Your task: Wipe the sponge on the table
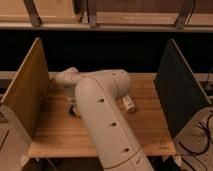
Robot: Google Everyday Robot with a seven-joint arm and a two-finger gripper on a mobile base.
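Butcher-block table (147,127), jaws tight together low over it, whitish bottle (129,104) nearby.

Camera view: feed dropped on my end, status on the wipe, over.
Gripper shut, low at table, left of centre. Sponge partly visible at the fingers. Whitish bottle lies right of arm.

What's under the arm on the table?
The tool hangs low over the table near the tan panel, shut; a whitish bottle peeks out opposite. The sponge is partly seen at the fingertips.
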